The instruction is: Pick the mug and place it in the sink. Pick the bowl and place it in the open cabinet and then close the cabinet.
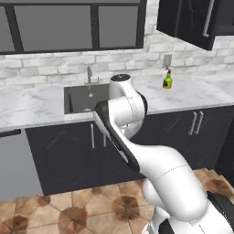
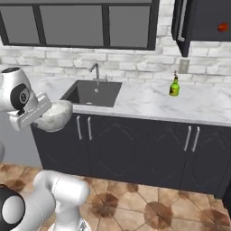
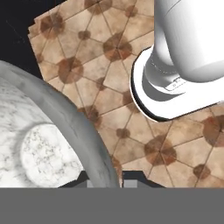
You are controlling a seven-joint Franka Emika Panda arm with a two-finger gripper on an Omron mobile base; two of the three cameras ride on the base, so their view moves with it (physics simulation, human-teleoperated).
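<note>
The pincer (image 3: 105,181) was pinching the rim of the bowl (image 2: 55,115), carrying it in the air in front of the base cupboards, left of the sink (image 2: 92,94), above the tiled floor (image 3: 131,144). The bowl looked stone-heavy, stiff and smooth, likely to swing or slip from a one-sided rim pinch. The rim seemed the only workable hold. The cabinet (image 2: 200,22) stood open, well apart.

The bowl (image 2: 55,115) is speckled grey-white; the sink (image 2: 94,94) dark grey; the cabinet (image 2: 198,22) black, a silver handle. The bottle (image 2: 174,85) looks green — the floor (image 3: 118,87) brown-tan, patterned.
</note>
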